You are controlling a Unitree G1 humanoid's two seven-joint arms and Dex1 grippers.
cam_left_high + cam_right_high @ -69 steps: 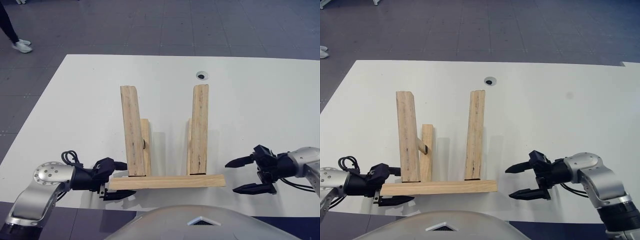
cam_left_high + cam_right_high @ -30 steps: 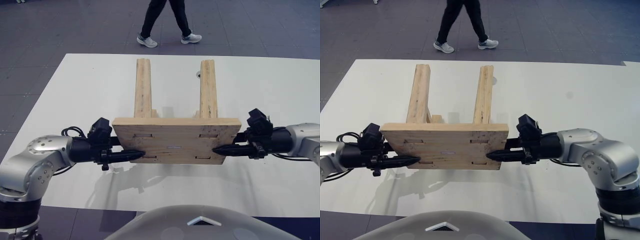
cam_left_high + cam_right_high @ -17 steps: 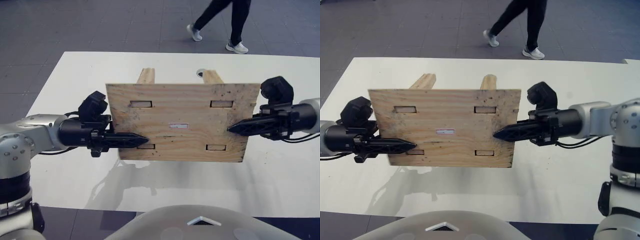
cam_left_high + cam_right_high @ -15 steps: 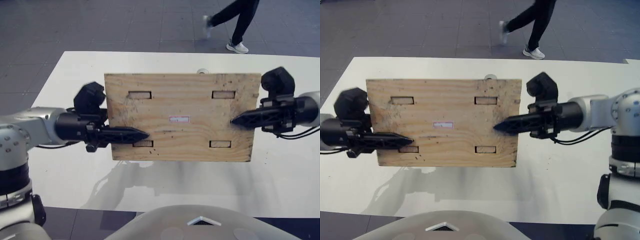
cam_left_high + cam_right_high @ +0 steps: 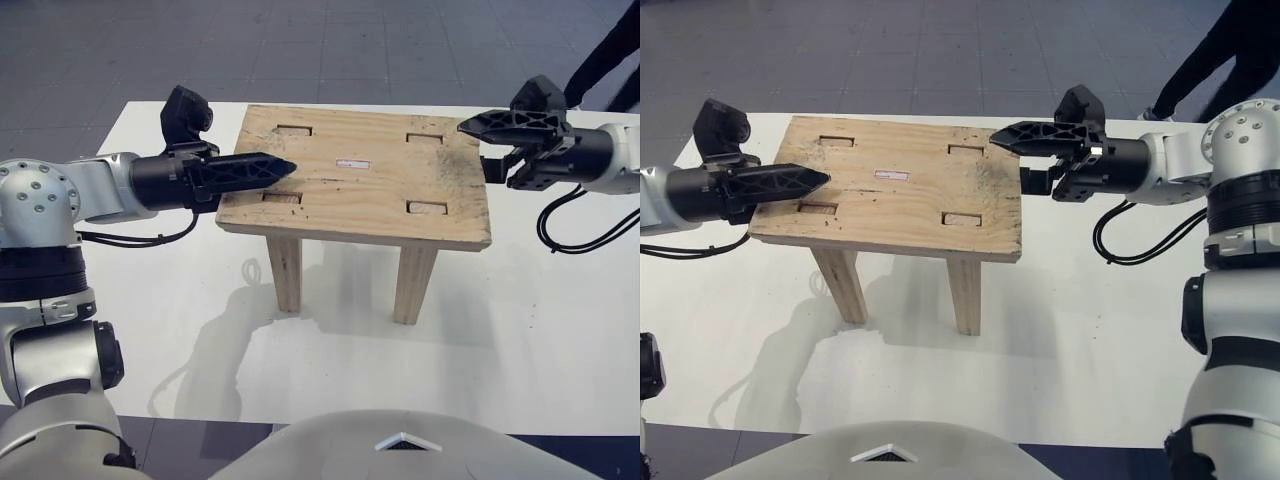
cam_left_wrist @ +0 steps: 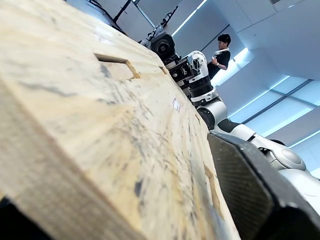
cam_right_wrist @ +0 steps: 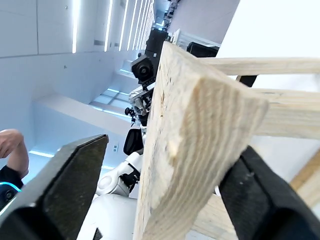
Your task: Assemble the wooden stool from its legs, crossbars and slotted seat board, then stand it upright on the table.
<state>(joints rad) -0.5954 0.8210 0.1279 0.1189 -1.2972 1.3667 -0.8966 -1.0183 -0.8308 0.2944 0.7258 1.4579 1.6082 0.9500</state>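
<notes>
Pale wood makes up the stool (image 5: 355,190), which stands upright on the white counter (image 5: 520,330), a little far of the middle. Its slotted seat board (image 5: 370,185) lies flat on top, and we see two legs beneath the near edge, one on the left (image 5: 285,272) and one on the right (image 5: 415,283), both planted on the counter. Four rectangular slots show in the seat: two along the far edge (image 5: 294,130) (image 5: 425,138) and two along the near edge (image 5: 282,197) (image 5: 428,208). A small white label (image 5: 352,162) sits close to the centre.

The left gripper (image 5: 280,170) comes in from the left side. Its upper finger (image 5: 250,165) lies flat across the top of the seat board; in the left wrist view the board is sandwiched between both fingers, so we read them as pinching its left edge.

The right gripper (image 5: 478,148) sits at the far right corner of the seat. Its fingers are spread, one above the board (image 7: 70,185) and one below (image 7: 262,195), straddling the edge. In the right wrist view the upper one stands apart from the wood. A black cable (image 5: 560,225) loops down from the right arm above the counter.
</notes>
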